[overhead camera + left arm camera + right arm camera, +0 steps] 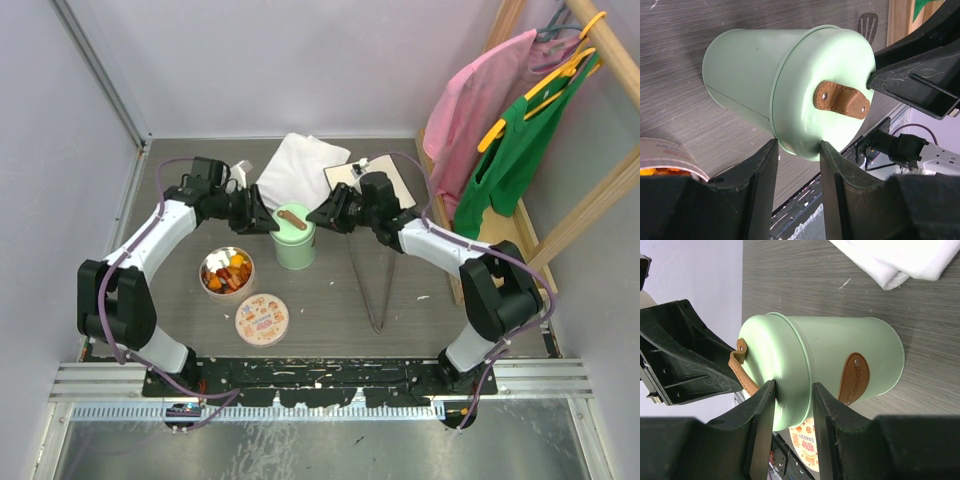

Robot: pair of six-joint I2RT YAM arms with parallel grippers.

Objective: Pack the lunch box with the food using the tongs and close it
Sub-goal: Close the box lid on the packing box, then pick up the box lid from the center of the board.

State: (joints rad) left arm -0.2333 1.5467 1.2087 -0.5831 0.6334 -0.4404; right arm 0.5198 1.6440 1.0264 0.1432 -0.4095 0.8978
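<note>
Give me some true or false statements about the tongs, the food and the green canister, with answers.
1. The long slim grey metal tongs lie on the grey table, in neither gripper. True.
2. The mint-green metal canister stands open. False: its lid with the brown strap is on.
3. The small colourful food pieces sit in a round bowl. True.
4. The folded white cloth covers the food. False: it lies beyond the canister.
5. The left gripper and right gripper flank the canister's top. True.
</note>
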